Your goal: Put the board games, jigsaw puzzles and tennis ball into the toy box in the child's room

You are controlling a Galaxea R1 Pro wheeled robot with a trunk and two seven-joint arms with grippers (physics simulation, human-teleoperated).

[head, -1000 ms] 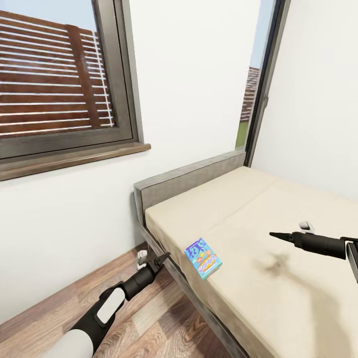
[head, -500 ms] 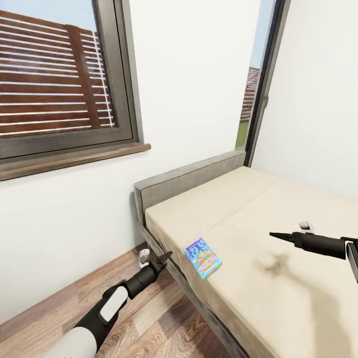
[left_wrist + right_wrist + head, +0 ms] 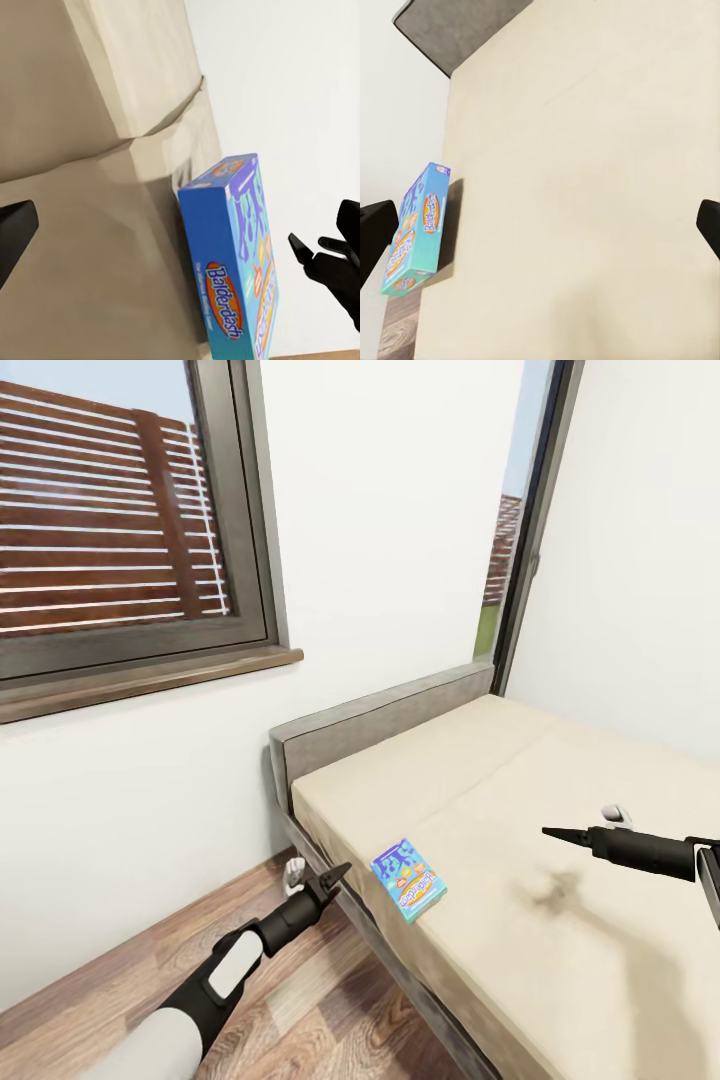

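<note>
The left gripper [image 3: 335, 875] hangs just off the near edge of the bed [image 3: 560, 920], its fingers spread apart and holding nothing, pointed at the teal-blue board game [image 3: 408, 880] lying flat on the mattress near that edge; in the left wrist view the box [image 3: 232, 262] reads "Balderdash"; the right gripper [image 3: 552, 831] hovers over the bed further in, well apart from the box, jaws parted wide in the right wrist view; a grey headboard [image 3: 380, 715] stands at the bed's far end, under the white wall

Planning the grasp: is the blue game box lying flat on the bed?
Flat: the blue game box lies face-up near the mattress edge.
</note>
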